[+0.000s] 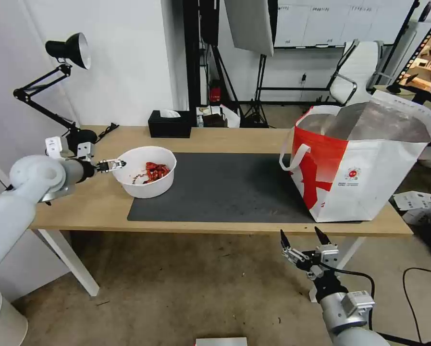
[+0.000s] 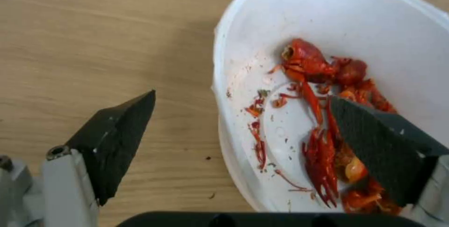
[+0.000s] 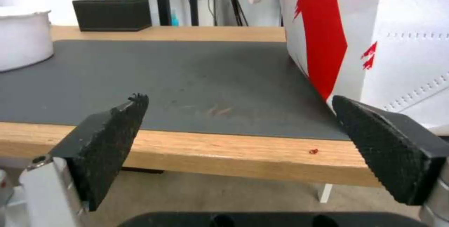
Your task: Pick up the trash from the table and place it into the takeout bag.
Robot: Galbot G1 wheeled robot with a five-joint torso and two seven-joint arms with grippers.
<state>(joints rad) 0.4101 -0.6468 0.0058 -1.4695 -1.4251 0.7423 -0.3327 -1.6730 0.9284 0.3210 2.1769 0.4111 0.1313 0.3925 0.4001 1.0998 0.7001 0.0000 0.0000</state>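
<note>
White round plastic bowl [image 1: 145, 171] with red crayfish scraps [image 2: 327, 121] sits on the dark grey mat's [image 1: 225, 187] left end. My left gripper [image 2: 241, 121] straddles its near rim, jaws wide: one finger inside over scraps, one outside over the wood table [image 1: 85, 202]; nothing clamped. Bowl's far side is cut off in the wrist view. Right gripper [image 1: 305, 239] hangs above the table's front edge, spread, empty, close to the white-and-red woven takeout bag [image 1: 364, 163].

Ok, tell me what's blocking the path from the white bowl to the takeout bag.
Nothing visible. The left hand straddles the rim of the white round bowl with red scraps; bare dark grey mat runs to the white-and-red woven takeout bag, whose top is open.
</note>
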